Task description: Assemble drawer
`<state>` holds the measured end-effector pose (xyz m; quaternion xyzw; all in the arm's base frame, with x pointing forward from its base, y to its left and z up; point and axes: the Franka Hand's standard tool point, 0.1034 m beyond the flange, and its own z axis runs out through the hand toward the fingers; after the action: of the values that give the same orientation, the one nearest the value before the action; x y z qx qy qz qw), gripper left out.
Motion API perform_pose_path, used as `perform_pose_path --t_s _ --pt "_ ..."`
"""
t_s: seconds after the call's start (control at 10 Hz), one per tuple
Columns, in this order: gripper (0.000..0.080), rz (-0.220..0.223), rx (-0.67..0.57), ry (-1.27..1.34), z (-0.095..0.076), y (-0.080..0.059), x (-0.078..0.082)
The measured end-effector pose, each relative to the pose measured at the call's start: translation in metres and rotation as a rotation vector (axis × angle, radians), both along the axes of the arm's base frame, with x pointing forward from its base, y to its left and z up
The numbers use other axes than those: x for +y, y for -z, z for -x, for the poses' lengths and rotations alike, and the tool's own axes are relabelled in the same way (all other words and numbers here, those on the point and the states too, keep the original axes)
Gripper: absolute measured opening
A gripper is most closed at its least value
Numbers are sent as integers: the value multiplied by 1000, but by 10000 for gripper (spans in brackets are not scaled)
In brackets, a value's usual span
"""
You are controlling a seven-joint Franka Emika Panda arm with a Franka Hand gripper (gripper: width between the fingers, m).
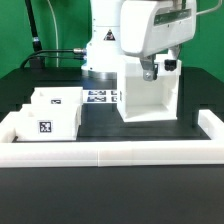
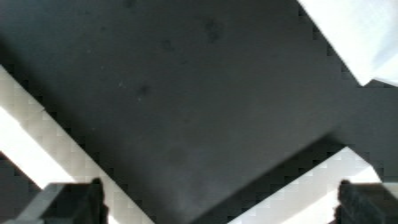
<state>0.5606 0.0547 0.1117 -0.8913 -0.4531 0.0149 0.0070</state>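
Observation:
The large white boxy casing point(image 1: 148, 95) stands upright on the dark table at the exterior view's right, its open side facing the camera. My gripper point(image 1: 153, 69) hangs at the casing's top edge. In the wrist view my gripper point(image 2: 217, 205) is open, with the dark fingertips point(image 2: 71, 204) far apart and nothing between them. White edges point(image 2: 361, 40) cross that view over the dark surface; I cannot tell which part they belong to. The two small white trays point(image 1: 48, 116) with square tags sit together at the exterior view's left, apart from the gripper.
A long low white rail point(image 1: 110, 150) runs along the front, with raised ends at both sides point(image 1: 211, 127). The marker board point(image 1: 100, 97) lies flat between the trays and the casing. The robot base point(image 1: 105, 45) stands behind.

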Motion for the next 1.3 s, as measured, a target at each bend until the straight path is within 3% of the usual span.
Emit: perform_pose_path --t_s 0.6,0.7,0.8,1.1,1.3 --pt "650 -1 -9 4 0 -1 0" --pt "650 -6 -50 49 9 -3 1" --pt "650 -2 -61 122 35 -7 0" --pt "650 6 -67 295 76 -15 8" --pt "650 8 -68 307 82 -17 9"
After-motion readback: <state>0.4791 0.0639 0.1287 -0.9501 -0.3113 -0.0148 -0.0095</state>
